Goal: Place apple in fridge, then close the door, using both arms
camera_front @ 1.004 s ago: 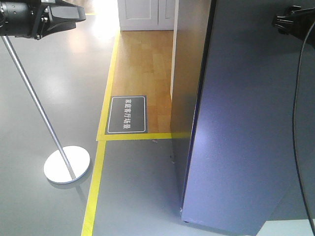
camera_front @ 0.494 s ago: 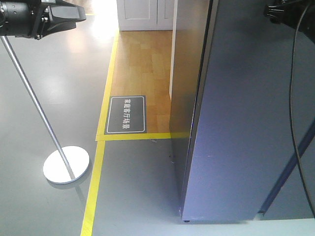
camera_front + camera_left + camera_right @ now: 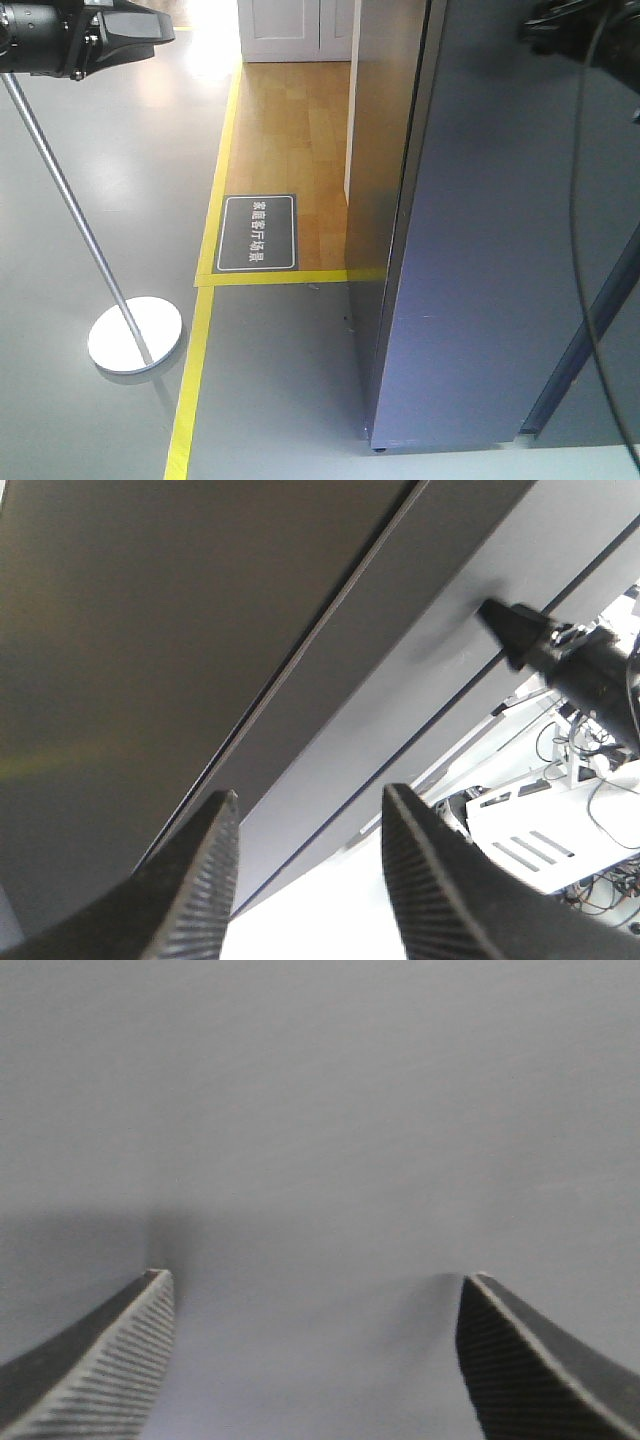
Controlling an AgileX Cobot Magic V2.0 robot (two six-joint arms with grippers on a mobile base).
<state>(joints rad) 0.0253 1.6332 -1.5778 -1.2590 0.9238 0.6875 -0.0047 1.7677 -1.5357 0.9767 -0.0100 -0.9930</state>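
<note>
Pressing against the dark grey door [image 3: 500, 250], the right gripper [image 3: 315, 1360] gapes empty; the left gripper [image 3: 310, 870] likewise spread. Floor sign [image 3: 258, 233] bears white Chinese characters.

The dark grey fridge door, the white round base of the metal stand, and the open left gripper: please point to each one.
Dark grey fridge door [image 3: 480, 270]: front view, middle of its outer face.
White round stand base [image 3: 135, 335]: front view, its flat disc.
Left gripper [image 3: 310, 870]: left wrist view, gap between its open fingertips.
</note>
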